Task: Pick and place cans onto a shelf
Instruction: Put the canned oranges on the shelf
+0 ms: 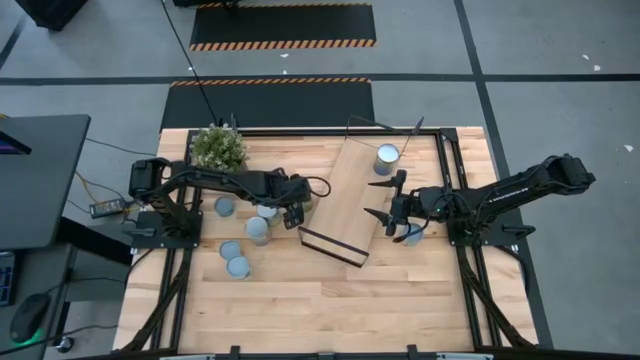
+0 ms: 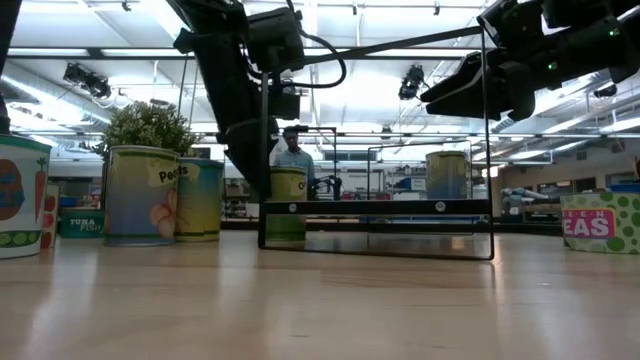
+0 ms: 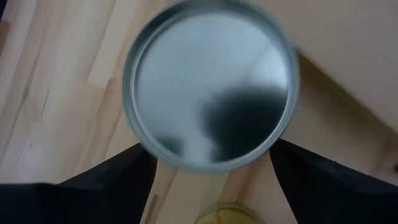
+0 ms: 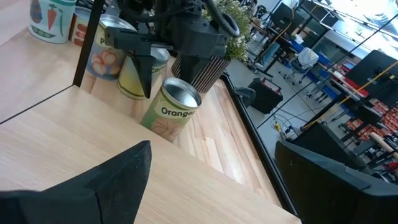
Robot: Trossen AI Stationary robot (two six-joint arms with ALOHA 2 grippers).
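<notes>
An orange-labelled can point(image 4: 169, 112) stands upright on the table, just off the left edge of the light-wood shelf point(image 1: 340, 200). My left gripper point(image 3: 211, 155) is open and points steeply down over it. Its fingers stand on either side of the can's silvery top point(image 3: 211, 87). Another can point(image 1: 386, 155) stands on the shelf's far end. My right gripper point(image 1: 375, 198) hovers open and nearly level over the shelf's right edge, with nothing between its fingers. Several more cans point(image 1: 240, 235) stand on the table to the left. My left gripper comes at the can from above, one finger point(image 4: 144, 74) beside the can's side wall. I cannot tell whether the fingers touch it. The can stands with its bottom on the table.
A potted plant point(image 1: 218, 148) stands at the far left corner. One can point(image 1: 411, 236) sits on the table under my right arm. The shelf lies slanted across the table's middle, with black wire frames point(image 2: 375, 207) at its ends. Bare wood fills the near half of the table.
</notes>
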